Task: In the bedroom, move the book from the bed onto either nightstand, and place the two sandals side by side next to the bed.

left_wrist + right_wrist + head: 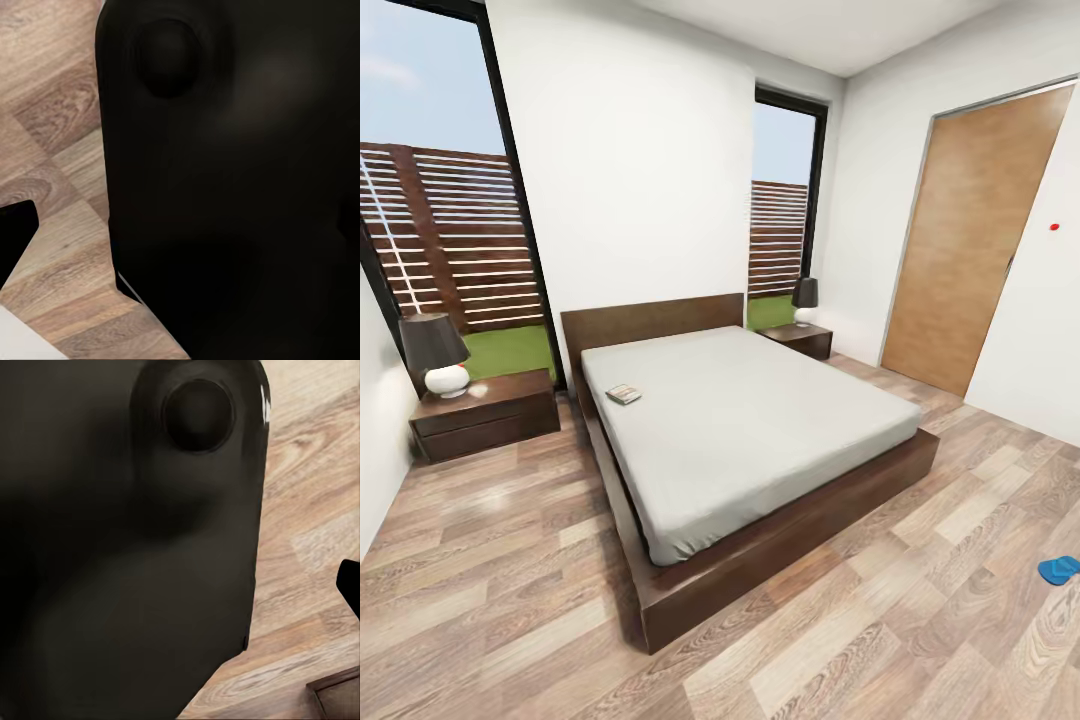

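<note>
1. The robot is standing off from the foot of the bed (760,440), looking across the whole room. So the step in hand is really just the approach, I'd say; nothing is being handled yet.
2. The book (623,394) is lying flat on the mattress near the headboard, close to the edge that faces the left nightstand (485,412). That nightstand is carrying a lamp (438,353) on the wall end of its top, and the end nearer the bed is looking bare.
3. One sandal (1059,569) is sitting on the floor (510,600) at the far right, well apart from the bed. I'm only spotting one from here.
4. Both wrist views are mostly staring at dark robot body with plank floor beside it, so I can't tell how either pair of jaws is standing.
5. What I'd be doing: rolling up the aisle on the left side of the bed, stopping beside the book, and coming down on it from the edge side. It's thin and flat, so sliding it toward the mattress edge may be making the pinch easier.
6. Watch the lamp when setting it down.
</note>
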Available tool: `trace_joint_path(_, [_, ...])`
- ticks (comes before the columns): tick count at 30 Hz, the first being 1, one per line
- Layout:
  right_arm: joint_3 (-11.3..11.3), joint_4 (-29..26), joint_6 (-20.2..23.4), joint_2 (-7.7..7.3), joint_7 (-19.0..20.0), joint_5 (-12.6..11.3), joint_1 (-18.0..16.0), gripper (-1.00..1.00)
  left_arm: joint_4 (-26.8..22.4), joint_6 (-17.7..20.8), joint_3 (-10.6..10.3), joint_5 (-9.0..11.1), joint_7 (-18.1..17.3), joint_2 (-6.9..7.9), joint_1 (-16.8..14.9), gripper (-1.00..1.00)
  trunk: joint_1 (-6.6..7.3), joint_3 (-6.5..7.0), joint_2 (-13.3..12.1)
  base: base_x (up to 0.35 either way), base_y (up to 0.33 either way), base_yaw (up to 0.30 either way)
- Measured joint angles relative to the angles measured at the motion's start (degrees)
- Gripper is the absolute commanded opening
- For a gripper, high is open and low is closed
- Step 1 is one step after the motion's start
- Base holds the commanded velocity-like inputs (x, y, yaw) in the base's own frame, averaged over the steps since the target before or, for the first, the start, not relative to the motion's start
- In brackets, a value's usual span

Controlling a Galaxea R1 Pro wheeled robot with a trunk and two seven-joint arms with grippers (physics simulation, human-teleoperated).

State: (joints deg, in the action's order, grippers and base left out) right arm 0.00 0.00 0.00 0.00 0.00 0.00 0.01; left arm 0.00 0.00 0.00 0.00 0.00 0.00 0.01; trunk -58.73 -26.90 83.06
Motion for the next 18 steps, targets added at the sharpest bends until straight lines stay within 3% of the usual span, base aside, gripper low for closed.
trace_joint_path(18, [-0.45, -0.34, 0.24, -0.17, 0.63, -0.01, -0.17, 1.00, -4.06, 0.82, 0.08, 0.08, -0.08, 0.67, -0.15, 1.00, 0.00, 0.03, -0.01, 0.000, 0.000, 0.000])
